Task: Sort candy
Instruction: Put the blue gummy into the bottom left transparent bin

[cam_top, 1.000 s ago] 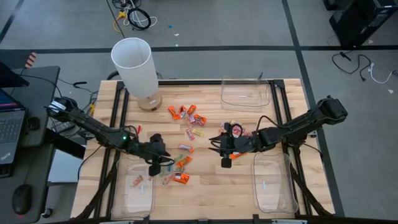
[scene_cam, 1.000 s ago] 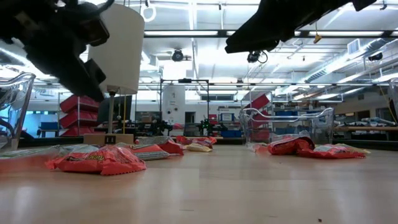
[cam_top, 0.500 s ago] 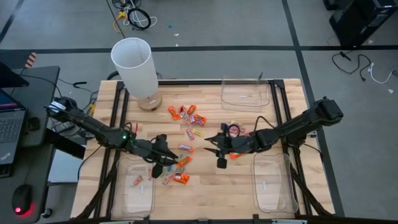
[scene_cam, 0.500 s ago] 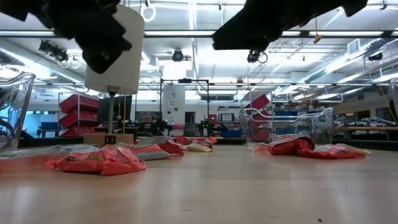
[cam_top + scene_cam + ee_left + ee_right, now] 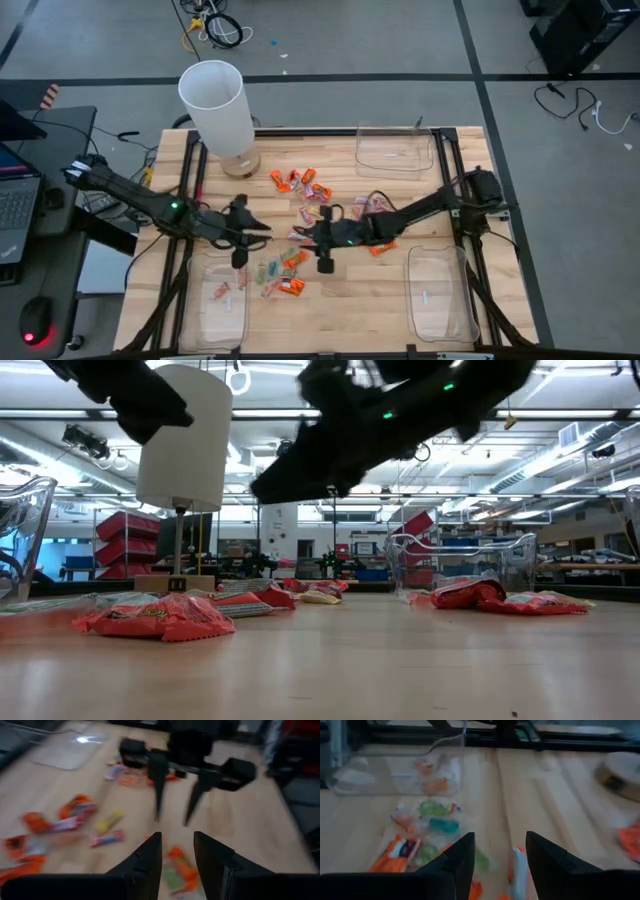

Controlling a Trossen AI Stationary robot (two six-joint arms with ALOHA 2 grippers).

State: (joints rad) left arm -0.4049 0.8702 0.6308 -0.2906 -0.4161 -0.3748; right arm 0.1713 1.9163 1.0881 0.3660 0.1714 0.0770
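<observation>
High view, near to far. Bottom of frame: two clear trays, lower-left tray (image 5: pixel 215 305) w/ a couple of sweets already in it, lower-right tray (image 5: pixel 440 295) nearly bare. Just above them, frame centre: my right gripper (image 5: pixel 322 243) now sits over the loose candy (image 5: pixel 290 262); a sec ago it hung right of centre near the pinkish cluster, so I've swung leftward across the table. Fingers apart, nothing between them (right wrist view shows them spread over green and orange wrappers). My left gripper (image 5: pixel 240 232), centre-left, has pulled back up and left from the pile; jaws part-open, empty, facing the right one across the sweets. Farther up: more orange pieces (image 5: pixel 300 182), then the third tray (image 5: pixel 395 150) and white cylinder (image 5: pixel 215 105) at the top. Meaning, as I judge it: right arm is taking over the next pick; most candy is still unsorted, early in the job.
</observation>
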